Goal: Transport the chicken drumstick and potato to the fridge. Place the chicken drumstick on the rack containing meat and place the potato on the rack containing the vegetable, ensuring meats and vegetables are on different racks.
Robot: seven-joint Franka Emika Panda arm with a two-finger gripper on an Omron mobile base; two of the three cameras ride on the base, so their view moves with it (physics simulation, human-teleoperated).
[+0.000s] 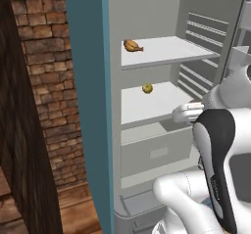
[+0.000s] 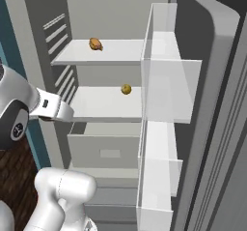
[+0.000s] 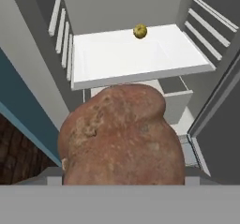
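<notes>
Item: lumpy reddish-brown potato, clamped in the gripper before the open fridge. Small yellow-green vegetable on the white middle rack; meat piece on the rack above. Step: potato delivery. Next, I judge: reach forward, set it beside the vegetable.

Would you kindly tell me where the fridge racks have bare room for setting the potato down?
The lower rack is mostly bare: only a small yellow vegetable sits near its back edge, leaving the whole front free. The upper rack holds meat at its left; the rest is bare. Nowhere is crowded.
</notes>
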